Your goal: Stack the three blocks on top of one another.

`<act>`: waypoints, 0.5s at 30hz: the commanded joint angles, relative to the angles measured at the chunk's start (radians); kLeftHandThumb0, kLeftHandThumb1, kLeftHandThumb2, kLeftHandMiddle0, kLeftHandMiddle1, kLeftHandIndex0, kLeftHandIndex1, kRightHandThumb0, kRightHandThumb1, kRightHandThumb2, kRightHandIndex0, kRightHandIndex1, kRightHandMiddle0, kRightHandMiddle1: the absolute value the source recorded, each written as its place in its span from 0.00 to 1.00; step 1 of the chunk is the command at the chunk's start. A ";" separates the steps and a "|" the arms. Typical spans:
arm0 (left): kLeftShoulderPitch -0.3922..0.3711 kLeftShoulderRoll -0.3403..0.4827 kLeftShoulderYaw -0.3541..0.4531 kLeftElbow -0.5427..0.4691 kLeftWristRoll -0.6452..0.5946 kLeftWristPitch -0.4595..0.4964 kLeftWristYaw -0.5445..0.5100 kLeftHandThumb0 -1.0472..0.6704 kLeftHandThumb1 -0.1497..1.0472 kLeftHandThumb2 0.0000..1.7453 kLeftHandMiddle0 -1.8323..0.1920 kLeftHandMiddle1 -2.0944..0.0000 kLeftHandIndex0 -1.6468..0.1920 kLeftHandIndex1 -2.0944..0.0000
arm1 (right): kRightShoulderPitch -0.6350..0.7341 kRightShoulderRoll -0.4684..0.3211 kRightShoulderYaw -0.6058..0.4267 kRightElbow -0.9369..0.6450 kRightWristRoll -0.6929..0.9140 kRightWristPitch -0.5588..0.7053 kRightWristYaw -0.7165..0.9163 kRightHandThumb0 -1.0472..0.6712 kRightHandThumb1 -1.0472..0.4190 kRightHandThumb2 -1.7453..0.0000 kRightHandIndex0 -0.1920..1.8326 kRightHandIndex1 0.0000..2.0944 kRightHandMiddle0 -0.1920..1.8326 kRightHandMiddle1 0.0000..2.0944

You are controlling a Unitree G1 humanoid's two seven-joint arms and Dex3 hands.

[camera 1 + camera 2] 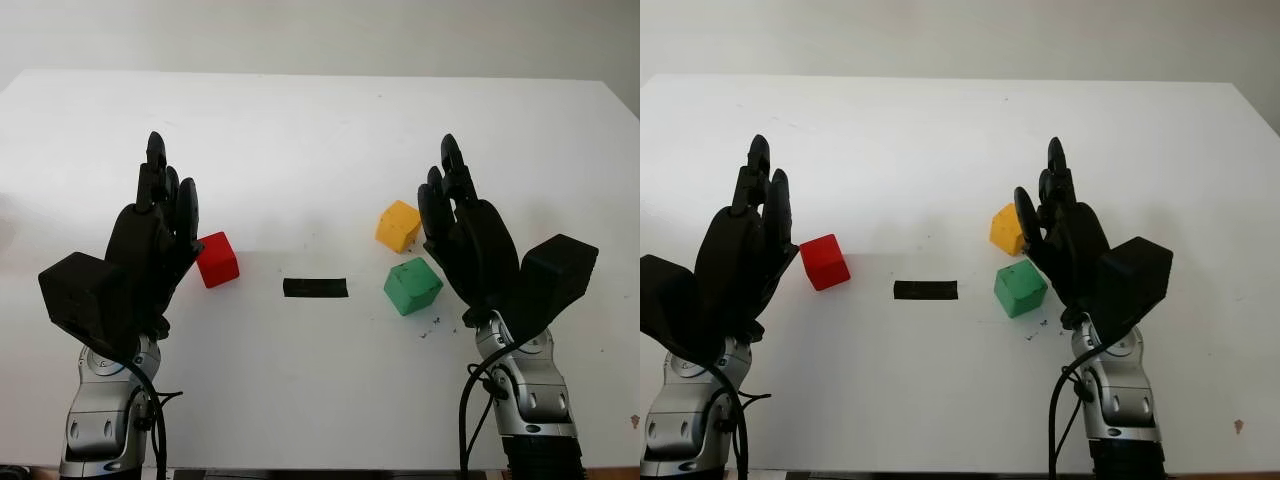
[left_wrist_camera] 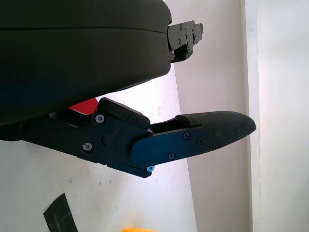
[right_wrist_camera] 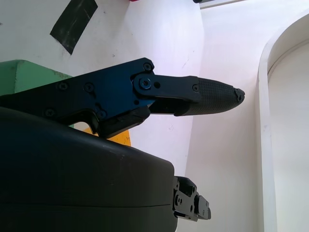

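Tape, a black strip (image 1: 315,288), lies mid-worktop (image 1: 320,130) between my red cube (image 1: 217,259) and yellow (image 1: 397,225) and green (image 1: 412,285) cubes. Left robot hand (image 1: 150,240) and right robot hand (image 1: 465,235) released, partly hiding them.

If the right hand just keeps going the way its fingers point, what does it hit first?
Probably nothing: the right hand, open, points away across the bare table. The yellow block and green block sit beside it, though height is unclear.

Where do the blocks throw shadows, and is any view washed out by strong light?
Left eye view: the red block, green block and yellow block cast only faint, soft shadows on the white table. Both wrist views: the bright background beyond the hands looks overexposed.
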 commanded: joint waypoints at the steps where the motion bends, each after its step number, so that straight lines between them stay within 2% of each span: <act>1: -0.009 0.000 0.003 -0.012 0.000 0.002 0.003 0.14 1.00 0.37 1.00 1.00 1.00 1.00 | -0.017 -0.007 -0.005 -0.008 0.005 0.002 -0.001 0.15 0.00 0.73 0.00 0.00 0.00 0.01; 15: 0.005 0.019 0.013 -0.037 0.019 0.001 0.006 0.14 1.00 0.37 1.00 1.00 1.00 1.00 | -0.011 -0.003 -0.010 -0.025 0.009 -0.015 -0.006 0.17 0.00 0.72 0.00 0.00 0.00 0.00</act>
